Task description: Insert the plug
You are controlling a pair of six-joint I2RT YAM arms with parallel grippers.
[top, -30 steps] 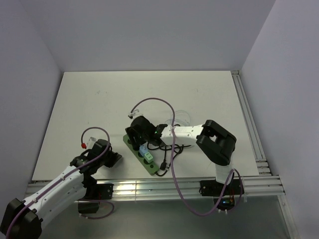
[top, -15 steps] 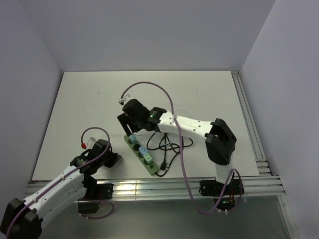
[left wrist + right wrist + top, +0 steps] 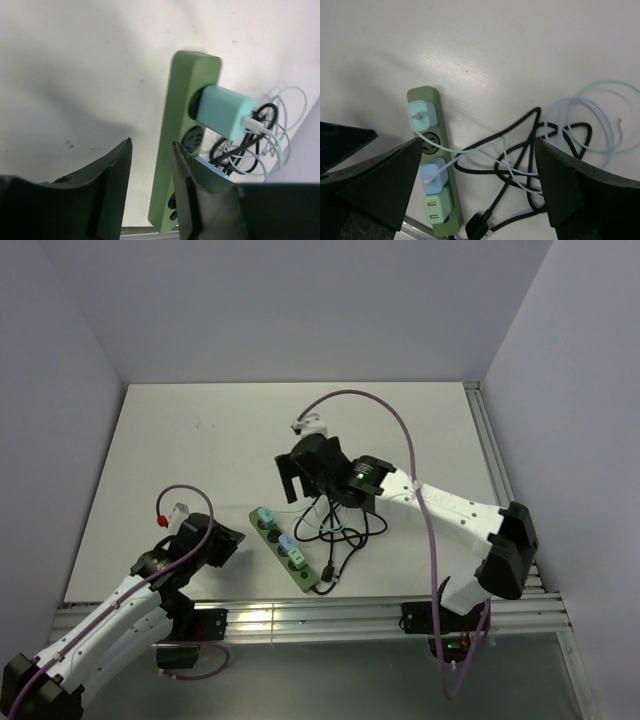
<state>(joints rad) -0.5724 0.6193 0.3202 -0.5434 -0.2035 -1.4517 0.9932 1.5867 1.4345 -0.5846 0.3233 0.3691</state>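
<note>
A green power strip (image 3: 283,550) (image 3: 181,135) (image 3: 431,165) lies near the table's front edge. A teal plug (image 3: 265,515) (image 3: 223,111) (image 3: 422,114) sits in its far-end socket, and one empty socket (image 3: 430,144) follows it. A blue plug (image 3: 434,175) and a green plug (image 3: 437,206) fill the sockets after that. My right gripper (image 3: 290,480) (image 3: 478,145) hovers above the strip, open wide and empty. Left of the strip is my left gripper (image 3: 226,542) (image 3: 150,152), its jaws parted with nothing between them.
Black and pale blue cables (image 3: 340,530) (image 3: 530,155) lie coiled right of the strip, with a black plug (image 3: 479,227) at the near end. The table's metal rail (image 3: 350,615) runs along the front edge.
My right gripper has lifted off the strip's far end, swung back and right, and opened wide, uncovering the teal plug in its socket. The left gripper's jaws have parted.
</note>
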